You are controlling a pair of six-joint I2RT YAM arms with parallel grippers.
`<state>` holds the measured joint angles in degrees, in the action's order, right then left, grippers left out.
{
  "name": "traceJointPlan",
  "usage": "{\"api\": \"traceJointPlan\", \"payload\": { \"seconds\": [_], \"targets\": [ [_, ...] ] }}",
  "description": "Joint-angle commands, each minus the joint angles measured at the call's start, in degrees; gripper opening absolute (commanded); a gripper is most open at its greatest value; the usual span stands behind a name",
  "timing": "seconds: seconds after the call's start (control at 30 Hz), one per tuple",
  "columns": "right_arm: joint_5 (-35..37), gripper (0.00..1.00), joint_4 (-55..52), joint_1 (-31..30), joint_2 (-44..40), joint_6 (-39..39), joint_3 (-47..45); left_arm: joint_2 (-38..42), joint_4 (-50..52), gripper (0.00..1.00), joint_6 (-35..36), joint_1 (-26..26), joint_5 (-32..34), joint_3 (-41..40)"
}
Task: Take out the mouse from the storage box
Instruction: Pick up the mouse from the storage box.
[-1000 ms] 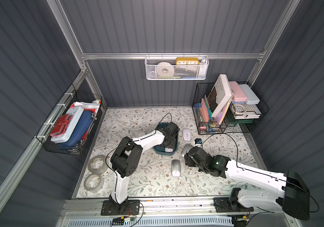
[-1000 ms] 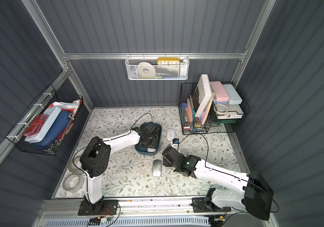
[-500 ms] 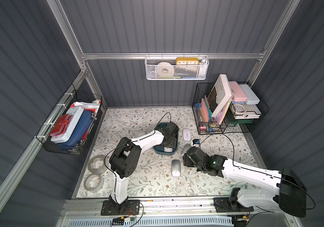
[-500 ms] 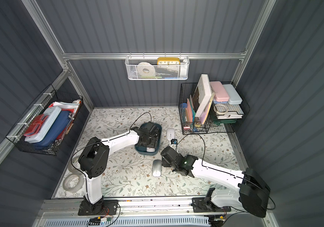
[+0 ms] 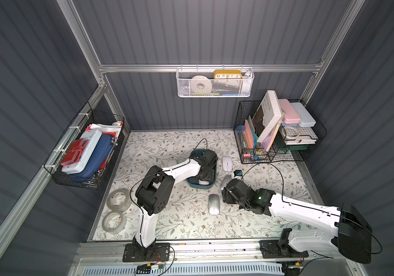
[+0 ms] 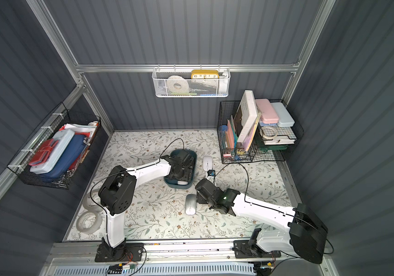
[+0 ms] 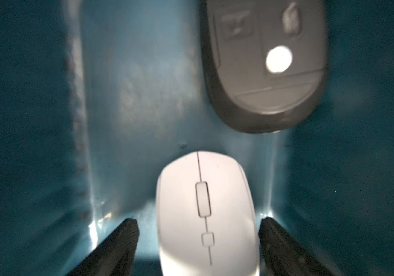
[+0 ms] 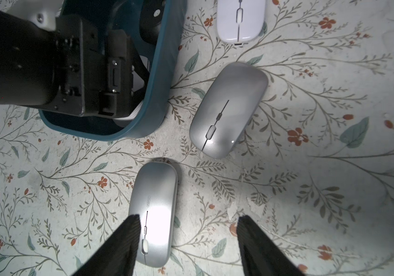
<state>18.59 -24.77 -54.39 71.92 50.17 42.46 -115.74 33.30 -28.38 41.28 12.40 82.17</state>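
On the floral desk (image 5: 179,219) sits the storage box (image 5: 200,188), and the left end effector (image 7: 198,221) is down inside it, so the step in hand looks like lining up a grasp on a mouse not yet taken out. Its jaws are spread and released, gripping nothing. The white mouse (image 7: 205,215) lies on the box floor directly between them, lengthwise along their reach, with a sliver of gap on each side. A dark grey mouse (image 7: 263,67), belly up, lies ahead of the fingertips and off to one side. The next move likely calls for closing squarely on the white mouse's flanks, then lifting clear of the low rim. The right end effector (image 8: 188,217) hovers released outside the box — a silver mouse (image 8: 152,212) under one finger.
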Motion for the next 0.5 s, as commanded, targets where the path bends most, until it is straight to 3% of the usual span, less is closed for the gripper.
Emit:
{"api": "traceJointPlan", "payload": {
  "seconds": [0.0,0.47],
  "targets": [
    [0.9,0.69,0.6,-0.1,-0.7,0.6,-0.8,-1.4,1.3,0.82,-1.4,0.1,-0.1,0.1],
    [1.5,0.71,0.6,-0.1,-1.4,0.6,-0.6,0.2,1.5,0.57,-1.4,0.1,2.4,0.3]
  ]
}}
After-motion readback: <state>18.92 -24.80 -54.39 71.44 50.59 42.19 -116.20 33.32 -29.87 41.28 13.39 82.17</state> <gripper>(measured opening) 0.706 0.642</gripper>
